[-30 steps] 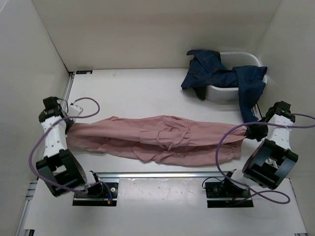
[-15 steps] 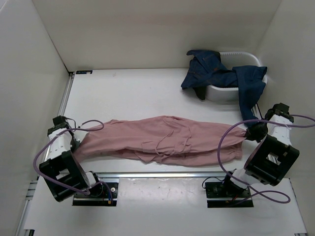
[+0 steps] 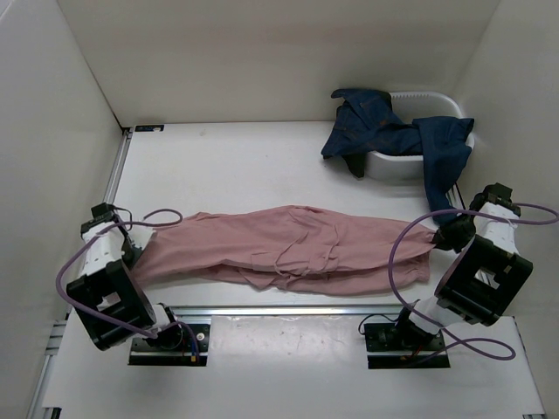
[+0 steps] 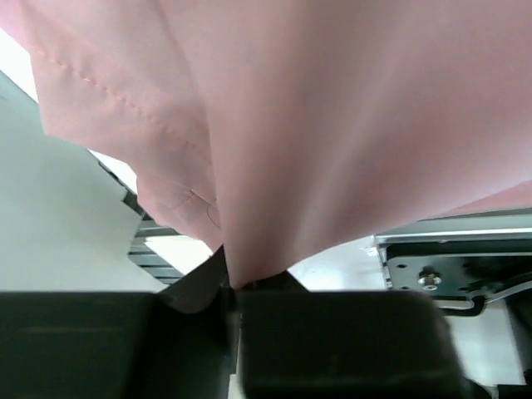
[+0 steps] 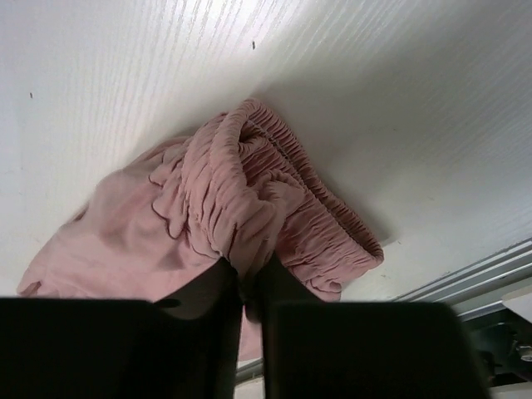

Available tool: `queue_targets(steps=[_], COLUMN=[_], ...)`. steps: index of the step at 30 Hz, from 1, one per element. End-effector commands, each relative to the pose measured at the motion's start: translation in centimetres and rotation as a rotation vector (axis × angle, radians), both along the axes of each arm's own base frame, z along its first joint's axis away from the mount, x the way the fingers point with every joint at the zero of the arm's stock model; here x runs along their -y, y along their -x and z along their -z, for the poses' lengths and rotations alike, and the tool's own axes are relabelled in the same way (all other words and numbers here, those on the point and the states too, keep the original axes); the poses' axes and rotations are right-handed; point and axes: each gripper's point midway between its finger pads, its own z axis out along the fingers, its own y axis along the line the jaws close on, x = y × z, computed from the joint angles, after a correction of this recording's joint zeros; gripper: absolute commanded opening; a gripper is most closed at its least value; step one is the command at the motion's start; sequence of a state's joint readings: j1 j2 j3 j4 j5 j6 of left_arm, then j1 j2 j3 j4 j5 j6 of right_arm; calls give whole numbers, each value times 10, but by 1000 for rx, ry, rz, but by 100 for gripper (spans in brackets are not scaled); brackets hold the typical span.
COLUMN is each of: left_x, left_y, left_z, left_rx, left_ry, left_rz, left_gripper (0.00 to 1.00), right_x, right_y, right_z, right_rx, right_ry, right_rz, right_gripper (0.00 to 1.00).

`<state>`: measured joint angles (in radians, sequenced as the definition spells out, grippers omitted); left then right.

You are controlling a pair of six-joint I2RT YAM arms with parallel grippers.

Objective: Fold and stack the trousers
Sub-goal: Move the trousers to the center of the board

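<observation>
You have the pink trousers point(image 3: 288, 249) stretched left to right near the front edge of the table point(image 3: 262, 166), left gripper point(image 3: 133, 248) clamped on the hem end, right gripper point(image 3: 441, 234) pinching the waistband, so the 2 arms sit at opposite ends of its long axis for folding.

Bright, even light; blurred wrist foregrounds
</observation>
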<state>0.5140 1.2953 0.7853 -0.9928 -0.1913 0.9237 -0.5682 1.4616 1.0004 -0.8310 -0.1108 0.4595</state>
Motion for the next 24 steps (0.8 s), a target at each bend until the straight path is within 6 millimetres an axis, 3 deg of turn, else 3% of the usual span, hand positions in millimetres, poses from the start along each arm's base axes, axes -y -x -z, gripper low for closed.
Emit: queue_targets(steps=[1,2,6,7,10,11,13,15,20,24], left_x=[-5,-6,-21,-30,-41,-51,-53,-63,-55,-62], left_y=[-19,-22,-50,-71,-108,-131,-157,-188,-254,-286], left_z=[-13,-16,-46,-69,-105,-124,-135,-136,-116,-94], left_rx=[83,93,216,302,439,494,546,569,592,573], left_ry=[-4,-10,-67,-102,-113,-125,-90,-55,49,64], left_rz=[-39,-39,-34,-29,-32,-36,-60,-84,-127,-184], left_gripper=[14,14,14,14,14,14,14,14,14,14], right_x=[5,4,5,4,11,14,18,20,7,8], right_y=[-8,-6,-13,-16,-35,-41,-57,-69,-116,-130], right_z=[-13,-13,-22,-27,-51,-53,-65,-58,-47,-31], right_rx=[47,39,77,87,153,157,194,190,225,186], right_ry=[24,19,22,13,23,26,9,-31,-75,-85], right_rz=[-4,-4,-9,-13,1,1,18,24,-14,12], right_gripper=[9,0,0,0,0,0,0,0,0,0])
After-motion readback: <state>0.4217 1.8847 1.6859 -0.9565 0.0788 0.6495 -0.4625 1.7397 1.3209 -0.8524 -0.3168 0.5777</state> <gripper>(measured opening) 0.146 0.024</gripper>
